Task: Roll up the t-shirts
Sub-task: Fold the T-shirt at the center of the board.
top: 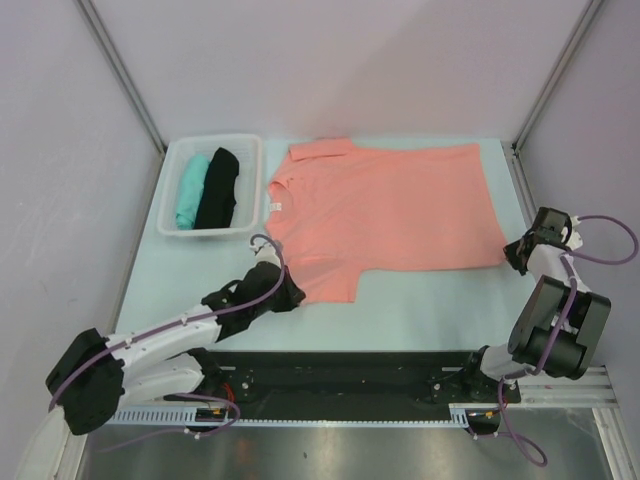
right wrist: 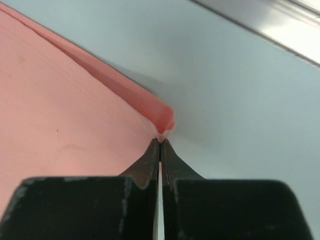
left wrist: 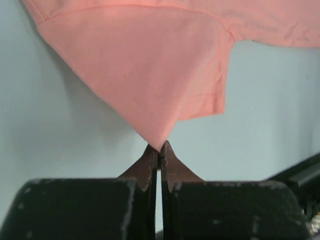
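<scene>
A salmon-pink t-shirt (top: pixel 385 205) lies spread flat on the pale table, collar to the left. My left gripper (top: pixel 283 290) is shut on the corner of its near sleeve (left wrist: pixel 150 85), which is pulled to a point at the fingertips (left wrist: pixel 159 150). My right gripper (top: pixel 513 252) is shut on the near right hem corner (right wrist: pixel 162 122), pinching a small fold of cloth. A teal t-shirt (top: pixel 190 190) and a black t-shirt (top: pixel 218 188) lie rolled side by side in a white basket.
The white basket (top: pixel 170 228) stands at the back left beside the shirt's collar. Metal frame posts (top: pixel 120 70) rise at both back corners. A black base rail (top: pixel 340 375) runs along the near edge between the arm bases.
</scene>
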`<action>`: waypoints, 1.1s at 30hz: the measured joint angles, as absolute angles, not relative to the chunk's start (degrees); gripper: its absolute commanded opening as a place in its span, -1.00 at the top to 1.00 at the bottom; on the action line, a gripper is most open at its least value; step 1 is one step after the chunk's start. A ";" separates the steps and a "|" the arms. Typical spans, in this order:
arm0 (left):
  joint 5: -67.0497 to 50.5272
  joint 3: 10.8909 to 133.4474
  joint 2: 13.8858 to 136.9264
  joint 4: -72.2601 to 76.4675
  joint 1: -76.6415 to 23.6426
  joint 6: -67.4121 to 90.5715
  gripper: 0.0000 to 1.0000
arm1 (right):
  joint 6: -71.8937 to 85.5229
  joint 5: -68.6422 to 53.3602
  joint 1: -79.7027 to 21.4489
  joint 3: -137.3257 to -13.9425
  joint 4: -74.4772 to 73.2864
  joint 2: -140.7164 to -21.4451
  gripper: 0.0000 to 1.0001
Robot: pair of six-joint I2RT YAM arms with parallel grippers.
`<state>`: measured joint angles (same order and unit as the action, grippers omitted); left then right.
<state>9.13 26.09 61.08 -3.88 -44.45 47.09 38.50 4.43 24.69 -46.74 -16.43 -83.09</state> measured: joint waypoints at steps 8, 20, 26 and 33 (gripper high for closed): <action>9.93 23.20 50.94 -11.79 -54.30 52.64 1.00 | 37.01 9.89 27.14 -45.78 -23.46 -75.57 1.00; 13.58 47.48 70.15 -14.17 -48.34 45.80 1.00 | 35.79 7.77 21.67 -51.42 -21.37 -79.55 1.00; 12.75 62.67 86.52 -13.21 -40.64 41.67 0.99 | 36.40 6.11 17.45 -58.70 -18.13 -89.95 1.00; 12.64 69.49 95.42 -14.00 -35.42 40.84 0.99 | 37.08 5.26 15.86 -64.42 -16.23 -96.77 1.00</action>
<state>12.64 69.49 95.42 -14.00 -35.42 40.84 37.08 5.26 15.86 -64.42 -16.23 -96.77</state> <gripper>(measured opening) 0.012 0.011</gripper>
